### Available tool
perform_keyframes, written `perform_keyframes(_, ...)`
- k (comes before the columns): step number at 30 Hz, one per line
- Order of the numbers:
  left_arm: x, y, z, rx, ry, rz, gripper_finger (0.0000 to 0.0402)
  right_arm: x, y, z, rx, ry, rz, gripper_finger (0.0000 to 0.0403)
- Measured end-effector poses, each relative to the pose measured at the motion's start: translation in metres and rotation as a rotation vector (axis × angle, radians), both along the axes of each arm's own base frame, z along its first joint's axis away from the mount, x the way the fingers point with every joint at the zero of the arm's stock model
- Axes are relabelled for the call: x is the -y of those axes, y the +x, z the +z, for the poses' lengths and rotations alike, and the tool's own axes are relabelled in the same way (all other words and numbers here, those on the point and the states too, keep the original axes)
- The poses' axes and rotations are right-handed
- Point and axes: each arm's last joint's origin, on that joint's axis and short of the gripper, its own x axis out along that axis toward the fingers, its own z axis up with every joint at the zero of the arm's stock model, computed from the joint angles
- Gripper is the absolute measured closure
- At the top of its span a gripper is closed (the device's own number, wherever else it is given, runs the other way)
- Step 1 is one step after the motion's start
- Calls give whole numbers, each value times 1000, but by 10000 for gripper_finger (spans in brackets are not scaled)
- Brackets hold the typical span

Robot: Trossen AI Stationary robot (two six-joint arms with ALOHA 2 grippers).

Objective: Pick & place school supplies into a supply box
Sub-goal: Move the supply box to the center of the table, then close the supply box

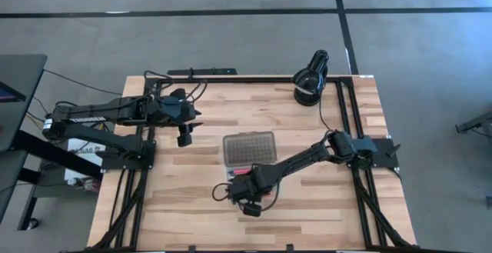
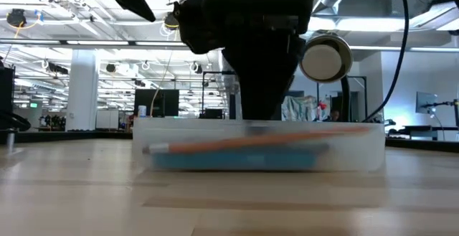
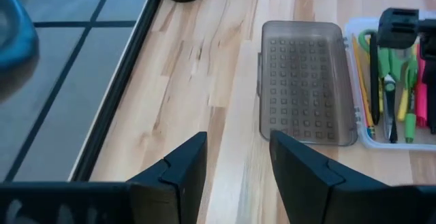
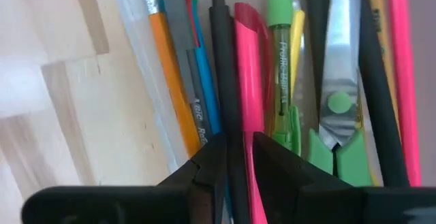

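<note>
Now right gripper (image 4: 235,157) clamping black pen (image 4: 225,67) inside box (image 3: 426,141); releasing low advisable. Left gripper (image 3: 238,159) waiting far-left, fingers apart.

- Supply box (image 1: 244,178), open tray: top access blocked by right gripper (image 4: 233,157), which sat low over it w/ fingers close on either side of a black pen (image 4: 223,60).
- Tray interior: packed w/ pens, pink marker (image 4: 249,67), scissors (image 4: 335,108); little gap betw. items.
- Grey lid (image 3: 306,81): lay flat just beside tray, took up mid-table.
- Lamp (image 1: 310,78): stood at far edge, right of centre, well apart from tray.
- Left gripper (image 3: 235,166): hung over table's left-far part, fingers apart; bare wood betw. it & lid.
- Near strip of table (image 1: 192,222): clear of objects, open for passage.
</note>
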Motion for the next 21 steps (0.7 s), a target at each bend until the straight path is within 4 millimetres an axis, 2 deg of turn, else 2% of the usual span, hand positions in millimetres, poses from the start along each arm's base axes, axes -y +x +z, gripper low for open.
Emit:
perform_keyframes(10,1,2,2,21,-1,-42,246,2,5,21,96,-58,-167,335)
perform_keyframes(14,0,7,-2,-7,-5,-71,246,-3,7,29,135,-35,-265,335)
perform_keyframes(21,-9,25,-33,-84,-39,-137,246,-25,-1,32,131,57,-600,335)
